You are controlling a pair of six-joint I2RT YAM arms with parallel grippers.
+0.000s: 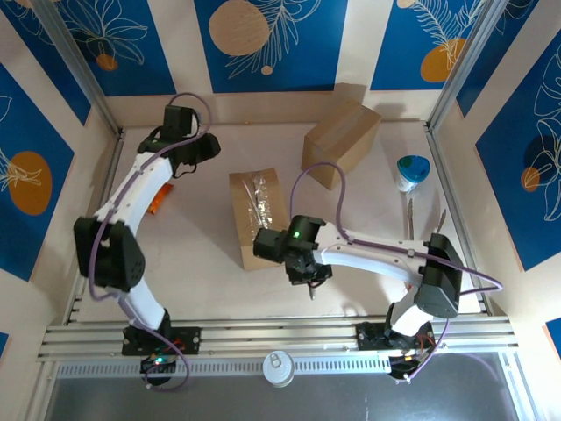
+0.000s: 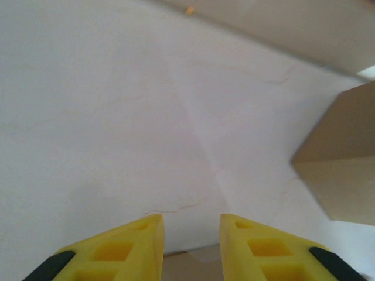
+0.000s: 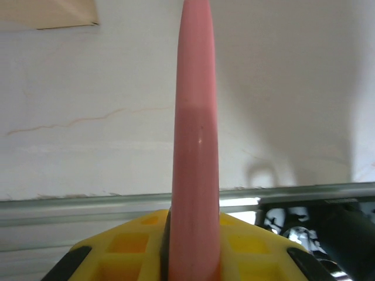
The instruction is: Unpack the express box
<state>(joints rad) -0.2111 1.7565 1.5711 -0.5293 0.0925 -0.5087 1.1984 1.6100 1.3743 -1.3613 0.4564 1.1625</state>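
Looking close, right tool [image 3: 193, 237] clamps a pink, perhaps plastic, rod [image 3: 196, 117].

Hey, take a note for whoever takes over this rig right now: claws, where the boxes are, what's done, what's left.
Left claw: open, empty, over the table at far left.
Right claw: shut on a pink tool, beside the near box.
Near box looks closed; clear tape runs along its top.
Far box looks closed.
Left: open near box, probably open far box.
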